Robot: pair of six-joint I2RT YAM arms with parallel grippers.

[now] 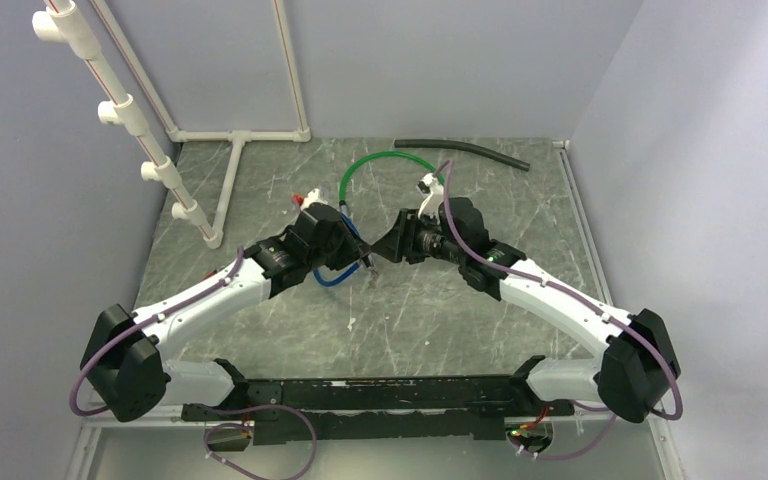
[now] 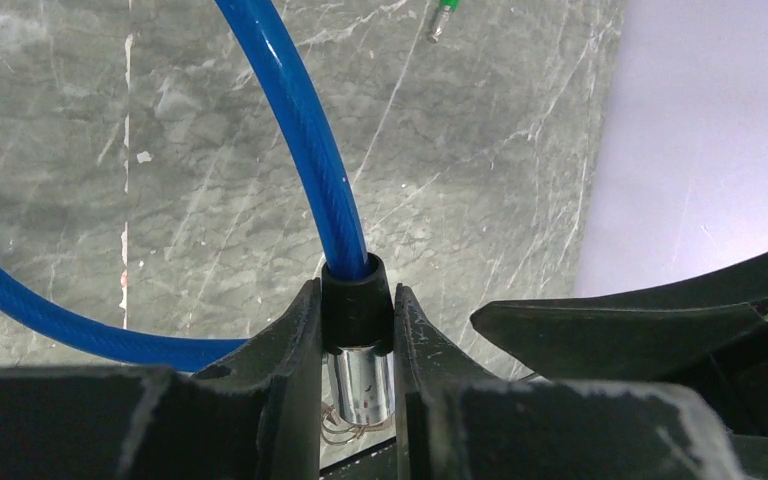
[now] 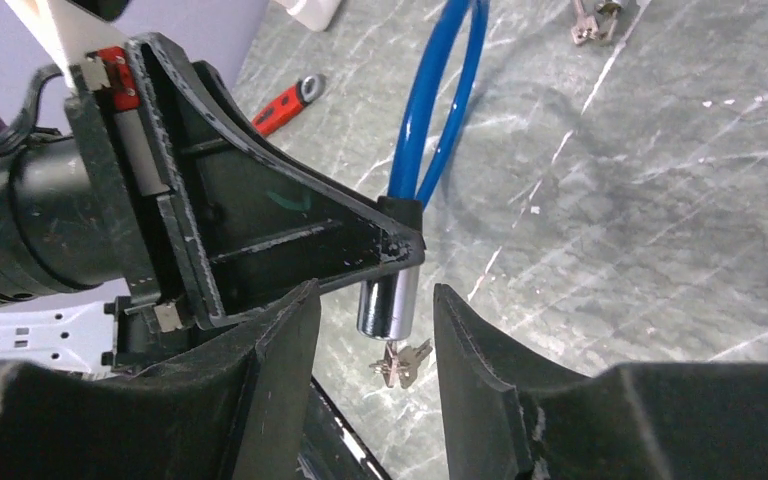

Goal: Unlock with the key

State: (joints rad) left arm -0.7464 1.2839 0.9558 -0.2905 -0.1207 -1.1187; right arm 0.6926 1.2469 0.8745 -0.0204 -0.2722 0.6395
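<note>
Lock: blue cable lock point(image 2: 300, 150), held over the middle of the surface point(image 3: 660, 200).
Left jaws: left gripper point(image 2: 357, 312) clenched on the black collar point(image 2: 357, 290) above the chrome barrel point(image 3: 387, 300).
Right jaws: right gripper point(image 3: 372, 315) spread apart, straddling barrel and key point(image 3: 400, 362), apparently touching neither.
Handling: barrel likely rigid and slick, cable springy. The key is small and thin, so pinch its bow flat.

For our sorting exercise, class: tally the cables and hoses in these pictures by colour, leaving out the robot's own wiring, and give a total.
Blue cable: 1
Green cable: 1
Black hose: 1
Total: 3
</note>
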